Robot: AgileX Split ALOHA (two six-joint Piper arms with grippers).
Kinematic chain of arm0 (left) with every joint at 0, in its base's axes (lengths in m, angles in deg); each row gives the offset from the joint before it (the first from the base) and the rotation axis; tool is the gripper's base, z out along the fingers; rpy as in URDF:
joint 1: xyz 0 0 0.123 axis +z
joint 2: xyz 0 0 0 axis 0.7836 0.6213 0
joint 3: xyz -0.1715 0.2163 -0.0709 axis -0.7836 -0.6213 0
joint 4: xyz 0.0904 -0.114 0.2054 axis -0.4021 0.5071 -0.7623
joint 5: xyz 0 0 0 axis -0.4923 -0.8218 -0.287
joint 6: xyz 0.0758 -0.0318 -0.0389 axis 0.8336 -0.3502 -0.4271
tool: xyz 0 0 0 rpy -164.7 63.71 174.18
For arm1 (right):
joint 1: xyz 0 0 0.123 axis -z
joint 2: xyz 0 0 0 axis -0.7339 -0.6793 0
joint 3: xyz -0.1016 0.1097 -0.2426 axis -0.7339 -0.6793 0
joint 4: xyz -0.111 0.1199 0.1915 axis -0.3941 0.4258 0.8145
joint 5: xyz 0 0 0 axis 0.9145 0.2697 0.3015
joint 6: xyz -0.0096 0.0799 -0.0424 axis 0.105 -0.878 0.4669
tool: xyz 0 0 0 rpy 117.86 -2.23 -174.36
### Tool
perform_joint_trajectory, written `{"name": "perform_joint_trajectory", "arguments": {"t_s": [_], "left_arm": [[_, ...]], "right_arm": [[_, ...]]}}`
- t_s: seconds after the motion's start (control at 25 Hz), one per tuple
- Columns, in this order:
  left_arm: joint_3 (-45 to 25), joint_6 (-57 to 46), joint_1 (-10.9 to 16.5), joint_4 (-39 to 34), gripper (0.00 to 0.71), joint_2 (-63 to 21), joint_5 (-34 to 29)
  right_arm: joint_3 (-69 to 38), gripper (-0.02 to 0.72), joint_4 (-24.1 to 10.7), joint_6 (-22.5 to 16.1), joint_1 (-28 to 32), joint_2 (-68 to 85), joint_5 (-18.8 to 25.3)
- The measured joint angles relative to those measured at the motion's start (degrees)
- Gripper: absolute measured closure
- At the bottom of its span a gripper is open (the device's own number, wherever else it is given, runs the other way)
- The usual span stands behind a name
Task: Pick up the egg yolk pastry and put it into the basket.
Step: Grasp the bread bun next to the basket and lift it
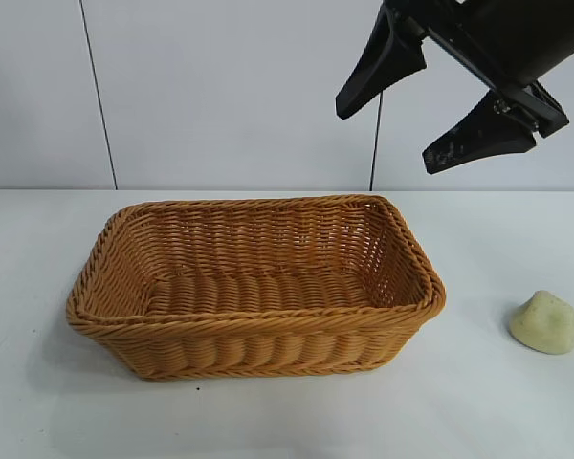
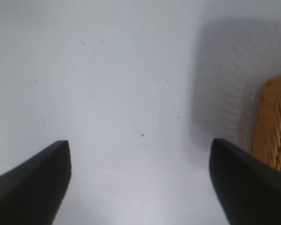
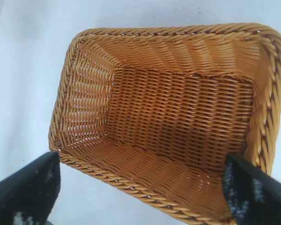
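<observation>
Right wrist view. A woven basket [image 3: 267, 98] on a white table [image 3: 23, 70] is seen from above, its floor bare. Two dark fingertips [image 3: 30, 187] of the right gripper [image 3: 145, 190] are held wide apart, apparently above its near rim.

Your egg yolk pastry [image 1: 544, 323] sits on the white table, well apart from the basket [image 1: 258, 339], off its right end in the exterior view. It is a small pale yellow-cream lump, domed, matte and slightly bumpy. The basket is rectangular orange-tan wicker with sloping sides and a thick braided rim, upright, nothing inside it.
</observation>
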Motion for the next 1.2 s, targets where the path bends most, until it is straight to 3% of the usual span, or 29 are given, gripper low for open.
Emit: {"name": "perform_joint_trajectory", "arguments": {"t_s": [0.56, 0.8, 0.96, 1.2], "left_arm": [[-35.6, 1.8, 0.0, -0.3, 0.123, -42.9, -0.1], [-50.7, 1.8, 0.0, -0.3, 0.123, -64.2, 5.4], [-56.4, 1.9, 0.0, -0.3, 0.123, -77.7, 7.1], [-56.8, 1.9, 0.0, -0.5, 0.123, -93.0, 7.7]], "right_arm": [[0.0, 0.034, 0.0, 0.0, 0.0, 0.0, 0.1], [0.0, 0.034, 0.0, 0.0, 0.0, 0.0, 0.1], [0.0, 0.034, 0.0, 0.0, 0.0, 0.0, 0.3], [0.0, 0.034, -0.6, -0.2, 0.0, 0.0, 2.1]]}}
